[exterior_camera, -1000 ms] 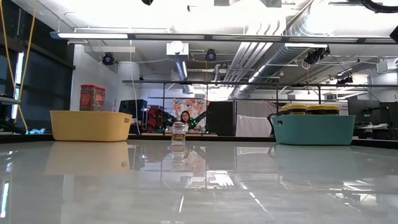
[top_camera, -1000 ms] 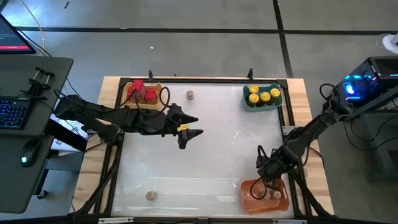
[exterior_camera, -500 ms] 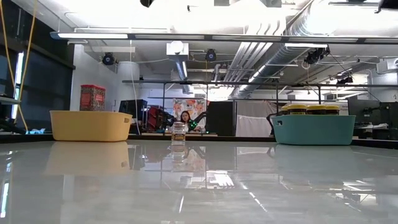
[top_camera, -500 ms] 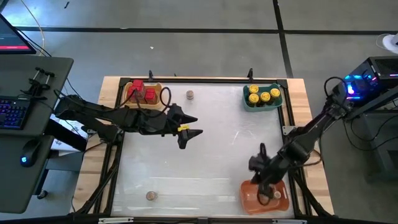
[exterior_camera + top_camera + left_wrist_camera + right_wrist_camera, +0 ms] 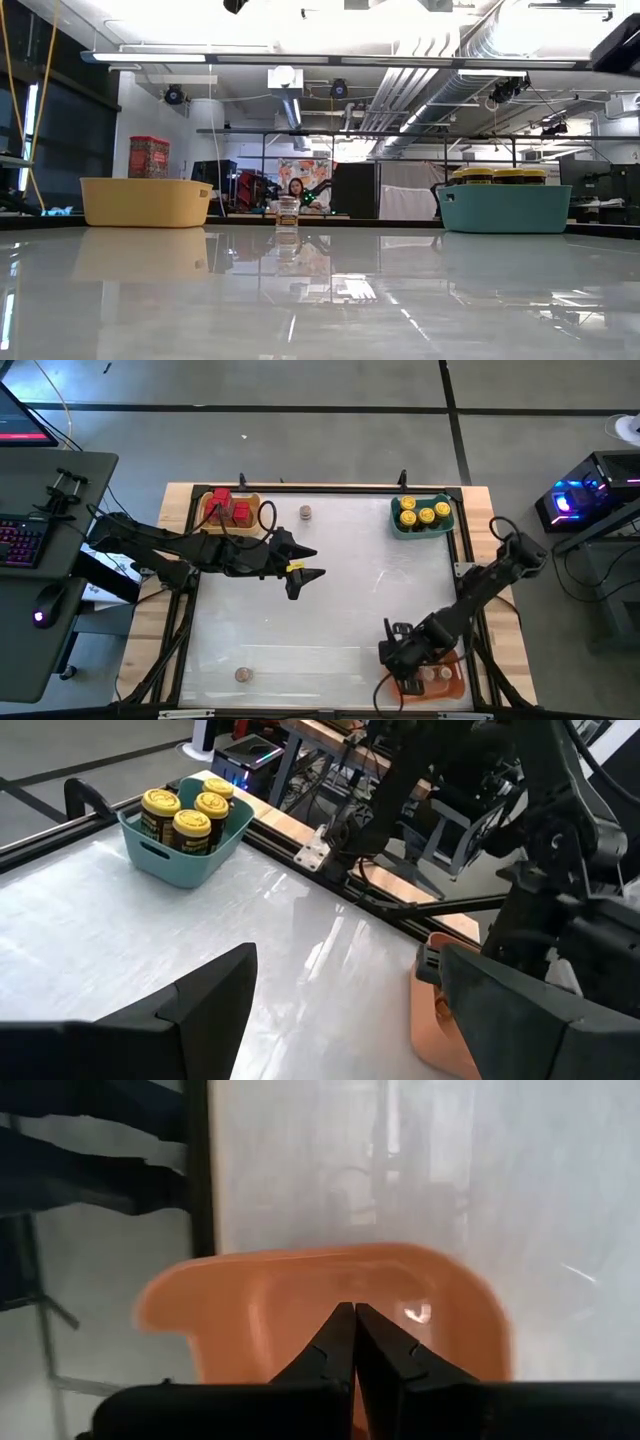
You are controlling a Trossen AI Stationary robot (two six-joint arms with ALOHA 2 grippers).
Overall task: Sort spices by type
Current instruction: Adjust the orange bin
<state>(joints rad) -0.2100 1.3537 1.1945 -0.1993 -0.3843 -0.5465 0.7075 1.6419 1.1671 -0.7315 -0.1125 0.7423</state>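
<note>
Still, we risk the right gripper point(image 5: 392, 657), pressed shut and empty at lower right, clipping the orange tray point(image 5: 447, 682) wall and shoving it, while the left gripper point(image 5: 312, 573) hangs spread mid-frame.

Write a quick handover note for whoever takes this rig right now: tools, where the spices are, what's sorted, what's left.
Left tool: open, empty, waiting above the table's middle.
Right tool: shut, holding nothing visible, over the orange tray at the near right corner.
Red boxes: in the yellow tray, far left.
Yellow-lidded jars: in the teal tray, far right.
Orange tray: a couple of small jars seem to sit inside, mostly hidden by the arm.
Left: two small grey-brown jars loose on the table, one at the far edge, one near the front left. Both probably belong in the orange tray.
</note>
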